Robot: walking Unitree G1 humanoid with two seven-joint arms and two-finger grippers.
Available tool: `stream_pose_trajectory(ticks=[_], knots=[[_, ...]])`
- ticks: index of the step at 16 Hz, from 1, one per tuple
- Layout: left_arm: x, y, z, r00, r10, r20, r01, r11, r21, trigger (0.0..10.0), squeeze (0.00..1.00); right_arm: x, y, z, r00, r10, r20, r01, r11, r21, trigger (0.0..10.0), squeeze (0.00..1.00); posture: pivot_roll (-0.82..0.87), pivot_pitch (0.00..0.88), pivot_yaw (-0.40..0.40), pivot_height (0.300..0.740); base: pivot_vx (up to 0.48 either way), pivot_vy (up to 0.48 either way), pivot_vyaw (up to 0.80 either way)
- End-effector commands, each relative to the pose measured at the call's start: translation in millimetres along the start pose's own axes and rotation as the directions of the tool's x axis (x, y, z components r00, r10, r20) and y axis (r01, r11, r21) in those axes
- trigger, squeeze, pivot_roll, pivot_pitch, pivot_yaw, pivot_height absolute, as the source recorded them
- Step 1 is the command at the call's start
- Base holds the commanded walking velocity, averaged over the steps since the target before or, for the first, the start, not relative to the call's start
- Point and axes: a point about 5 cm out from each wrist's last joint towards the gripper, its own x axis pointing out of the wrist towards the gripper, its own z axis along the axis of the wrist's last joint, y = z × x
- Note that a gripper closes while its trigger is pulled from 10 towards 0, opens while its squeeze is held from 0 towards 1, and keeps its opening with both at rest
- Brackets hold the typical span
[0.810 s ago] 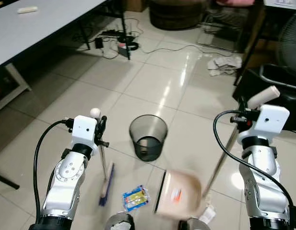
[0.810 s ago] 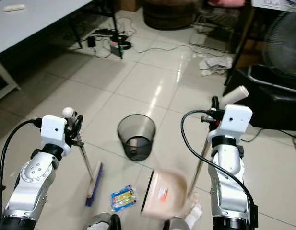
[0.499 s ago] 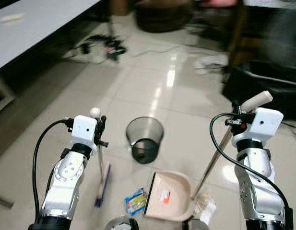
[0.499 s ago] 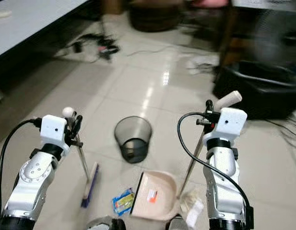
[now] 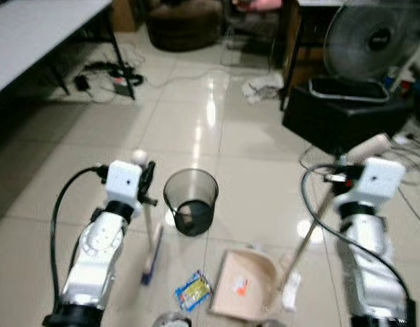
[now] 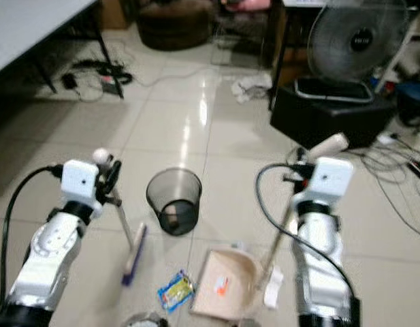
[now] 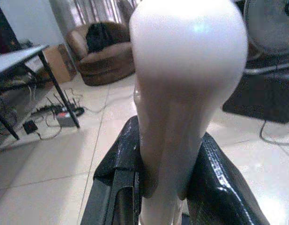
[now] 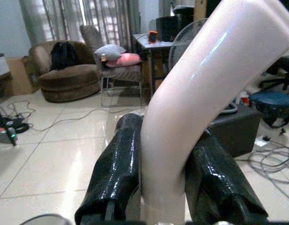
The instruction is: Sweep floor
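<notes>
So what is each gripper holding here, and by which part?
The left gripper is shut on the broom, near the top of its handle. The right gripper is shut on the dustpan, at its handle's upper end.

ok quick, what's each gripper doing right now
Left gripper: closed on the broom handle.
Right gripper: closed on the dustpan handle.

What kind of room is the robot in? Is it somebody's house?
Probably a home's living room that doubles as a workspace. A brown round armchair sits by curtains, a grey standing fan stands beside a black box, and a power strip with cables lies on the glossy tiled floor.
</notes>
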Motion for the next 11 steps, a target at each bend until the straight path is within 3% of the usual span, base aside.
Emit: stream_pose_trajectory(ticks=[1, 3, 7, 9, 11], knots=[[1.6, 3.8, 7.7, 0.999, 0.002, 0.042, -0.003, 1.000, 0.017, 10.0, 0.00, 0.9, 1.4, 3.9, 1.000, 0.003, 0.018, -0.004, 1.000, 0.018, 10.0, 0.00, 0.02, 0.056, 0.064, 0.740, 0.000, 0.345, 0.00], [0.7, 4.4, 9.0, 0.998, 0.004, 0.056, -0.006, 0.999, 0.038, 10.0, 0.00, 1.6, 3.0, 3.6, 1.000, 0.020, 0.018, -0.020, 1.000, 0.003, 10.0, 0.00, 0.02, 0.053, 0.064, 0.740, 0.000, 0.000, 0.00], [0.6, 3.3, 7.2, 0.999, 0.004, 0.051, -0.007, 0.999, 0.042, 10.0, 0.00, 2.4, 3.8, 0.9, 1.000, 0.026, 0.009, -0.026, 1.000, 0.003, 10.0, 0.00, 0.02, 0.041, 0.060, 0.740, 0.000, -0.480, 0.00], [3.6, 3.5, 9.2, 0.998, 0.017, 0.059, -0.017, 1.000, 0.013, 10.0, 0.00, 5.9, 1.8, 1.4, 1.000, 0.022, 0.021, -0.022, 0.999, -0.028, 10.0, 0.00, 0.02, 0.043, 0.061, 0.740, 0.000, 0.000, 0.00], [6.8, 3.0, 9.9, 0.998, 0.013, 0.061, -0.015, 0.999, 0.031, 10.0, 0.00, 9.3, 1.3, 2.0, 0.998, 0.035, 0.045, -0.031, 0.996, -0.088, 10.0, 0.00, 0.03, 0.052, 0.061, 0.740, 0.000, 0.000, 0.00]])
